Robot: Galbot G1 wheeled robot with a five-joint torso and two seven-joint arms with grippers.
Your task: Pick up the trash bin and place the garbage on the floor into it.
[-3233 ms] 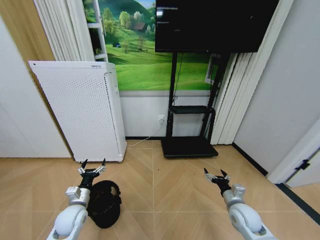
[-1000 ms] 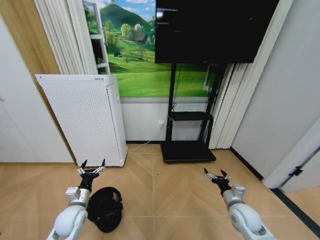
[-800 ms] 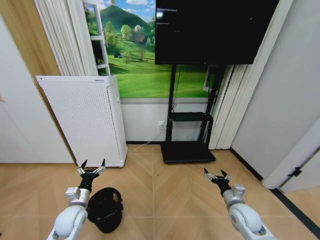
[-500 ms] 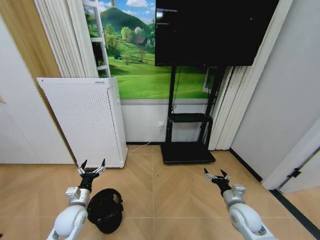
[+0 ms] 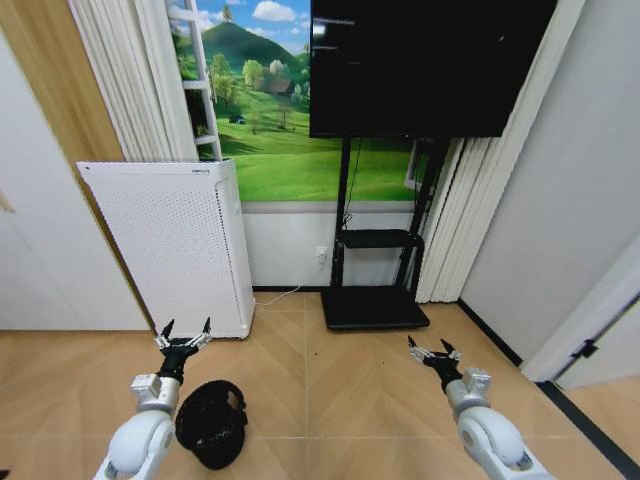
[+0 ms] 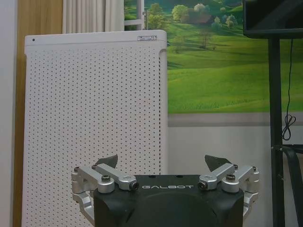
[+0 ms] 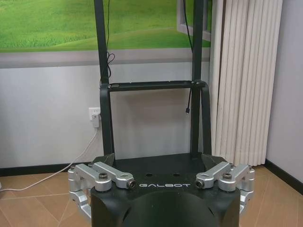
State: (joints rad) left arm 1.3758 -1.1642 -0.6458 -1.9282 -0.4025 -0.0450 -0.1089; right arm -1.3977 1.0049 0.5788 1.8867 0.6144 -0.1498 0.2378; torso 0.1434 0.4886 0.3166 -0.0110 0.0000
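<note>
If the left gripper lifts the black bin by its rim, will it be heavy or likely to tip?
The bin looks small with mesh-like sides, so probably light. Gripped at one side, it may tilt. It stands on the floor beside the open left gripper.

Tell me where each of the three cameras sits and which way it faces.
Head view: high on the robot, looking forward and down at the floor, trash bin, both arms, left gripper and right gripper open.
Left wrist view: behind the left gripper, facing the white appliance.
Right wrist view: behind the right gripper, facing the TV stand.
Shared: stand, green mural.
</note>
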